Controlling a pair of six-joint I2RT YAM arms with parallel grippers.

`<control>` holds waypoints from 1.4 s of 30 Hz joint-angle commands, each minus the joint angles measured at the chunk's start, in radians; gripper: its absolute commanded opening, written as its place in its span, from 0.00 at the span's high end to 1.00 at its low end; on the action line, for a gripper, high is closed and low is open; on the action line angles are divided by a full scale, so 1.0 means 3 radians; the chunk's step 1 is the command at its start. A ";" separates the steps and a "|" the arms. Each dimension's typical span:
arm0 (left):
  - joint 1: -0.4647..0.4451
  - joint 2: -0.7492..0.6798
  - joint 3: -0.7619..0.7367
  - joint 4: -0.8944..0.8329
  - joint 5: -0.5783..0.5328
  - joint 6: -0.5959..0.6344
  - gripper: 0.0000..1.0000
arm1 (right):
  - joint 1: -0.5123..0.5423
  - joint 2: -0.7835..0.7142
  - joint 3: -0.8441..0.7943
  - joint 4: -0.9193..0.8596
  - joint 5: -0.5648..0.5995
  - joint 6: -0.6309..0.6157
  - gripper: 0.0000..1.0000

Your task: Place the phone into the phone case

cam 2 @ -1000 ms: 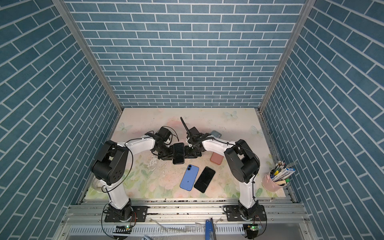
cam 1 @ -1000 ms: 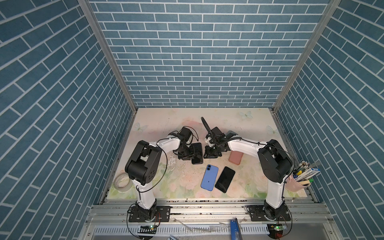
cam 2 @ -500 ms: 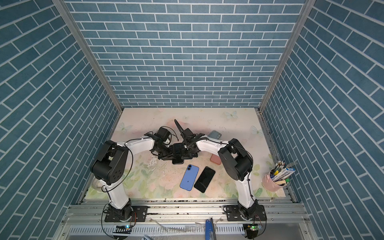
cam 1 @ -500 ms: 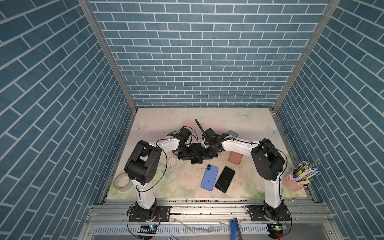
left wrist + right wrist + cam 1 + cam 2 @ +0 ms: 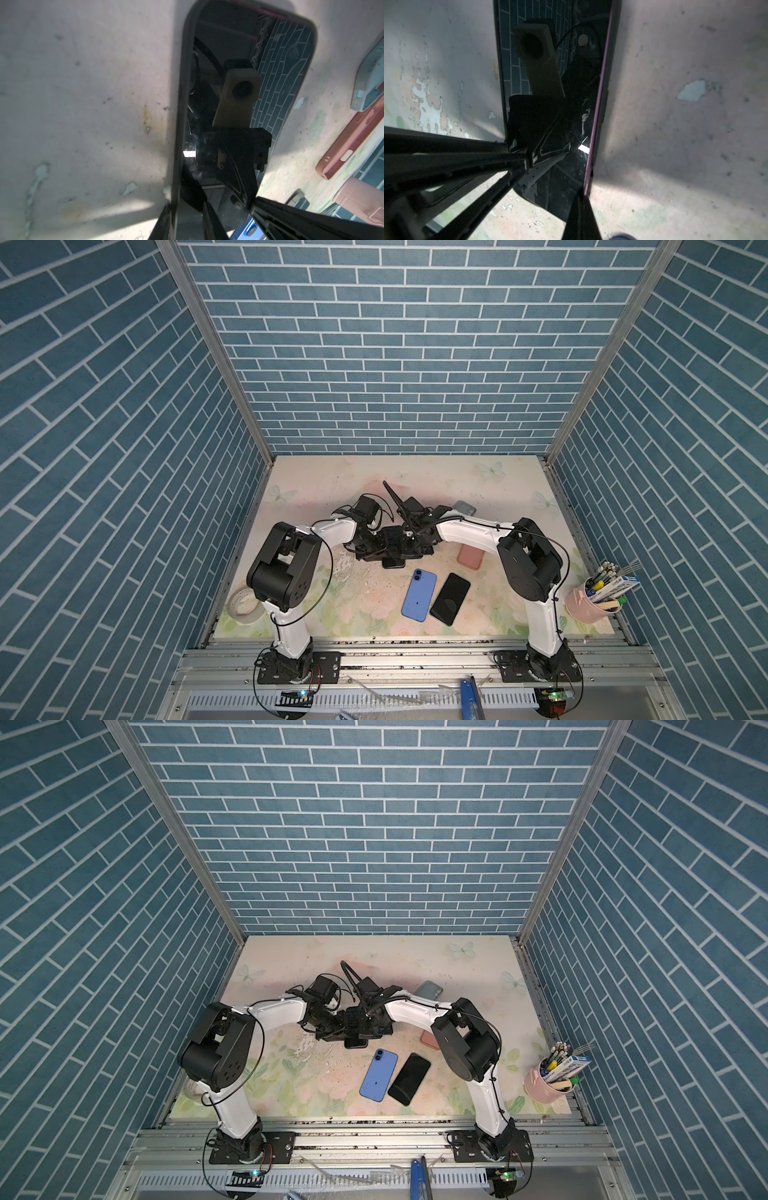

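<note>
Both hands on the phone (image 5: 228, 104)
Your left hand (image 5: 209, 207) touches it at one long edge, screen-up at the middle of the table (image 5: 332, 605); your right hand (image 5: 579, 207), fully closed and empty, touches its purple edge.

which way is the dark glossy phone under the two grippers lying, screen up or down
Screen up: the dark glossy phone shows its glass face, mirroring the blue brick wall in both wrist views.

the glossy black phone (image 5: 239, 52) lies flat, screen up, a dark phone case (image 5: 180, 124) rim hugging one long edge.
</note>
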 commanded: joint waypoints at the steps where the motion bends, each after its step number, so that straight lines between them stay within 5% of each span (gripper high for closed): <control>1: -0.0081 0.0268 -0.0179 0.0122 0.0074 -0.0053 0.72 | 0.0349 0.0742 -0.0287 0.0086 -0.0390 0.0118 0.98; 20: -0.0080 0.0178 -0.0369 0.0380 -0.0001 -0.0191 0.72 | 0.0500 0.1000 -0.0358 0.0216 -0.0677 0.0293 0.98; 28: -0.0102 -0.0169 -0.0648 0.0573 -0.0062 -0.0401 0.72 | -0.0282 -0.0460 -0.0722 0.0222 -0.0546 -0.0147 0.70; 31: -0.0207 -0.0305 -0.0811 0.0778 -0.0102 -0.0588 0.72 | -0.0563 -0.0823 -0.0597 -0.0149 -0.0545 -0.0485 0.52; 38: -0.0819 -0.0148 -0.0538 0.1022 -0.0052 -0.0906 0.72 | -0.0890 -0.1114 -0.0477 -0.0713 -0.0349 -0.0925 0.59; 42: -0.0768 -0.0325 -0.0434 0.0921 -0.0096 -0.0776 0.70 | -0.1054 -0.1134 -0.0583 -0.0667 -0.0686 -0.1006 0.63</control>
